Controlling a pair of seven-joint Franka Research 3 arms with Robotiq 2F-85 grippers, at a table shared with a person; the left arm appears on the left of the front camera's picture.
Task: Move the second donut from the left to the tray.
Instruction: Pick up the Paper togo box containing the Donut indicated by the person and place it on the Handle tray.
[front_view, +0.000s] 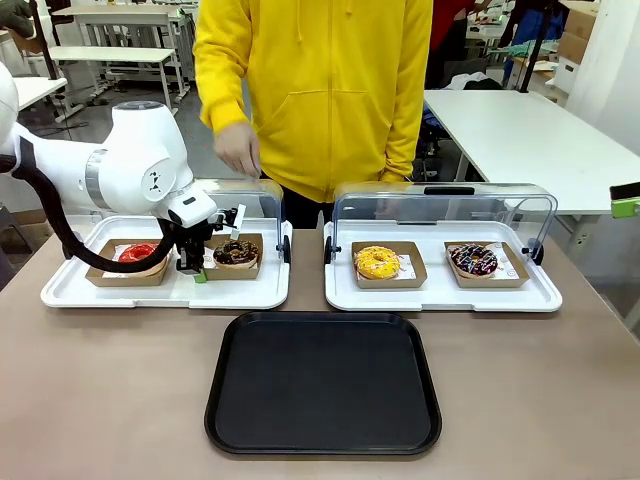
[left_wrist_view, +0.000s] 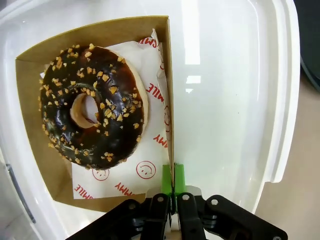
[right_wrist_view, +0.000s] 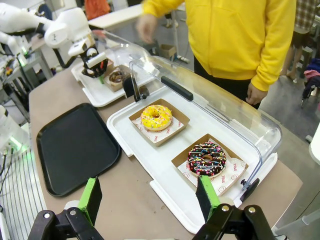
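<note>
The chocolate-glazed donut with tan crumbs (front_view: 236, 252) (left_wrist_view: 92, 107) (right_wrist_view: 117, 76) lies in its small brown cardboard tray (left_wrist_view: 30, 100) on white paper, second from the left. My left gripper (front_view: 196, 268) (left_wrist_view: 173, 172) (right_wrist_view: 95, 67) is shut with its green pads pinching the cardboard tray's side wall, beside the donut. The large black tray (front_view: 323, 382) (right_wrist_view: 75, 147) lies bare at the near middle of the table. My right gripper (right_wrist_view: 148, 197) hangs open above the table's right end, with nothing between its fingers.
A red-glazed donut (front_view: 138, 253) shares the left white tray (front_view: 165, 292). The right white tray (front_view: 440, 295) holds a yellow donut (front_view: 377, 262) and a dark sprinkled donut (front_view: 474, 260). Both clear lids stand raised. A person in yellow stands behind, one hand (front_view: 238, 150) above the left lid.
</note>
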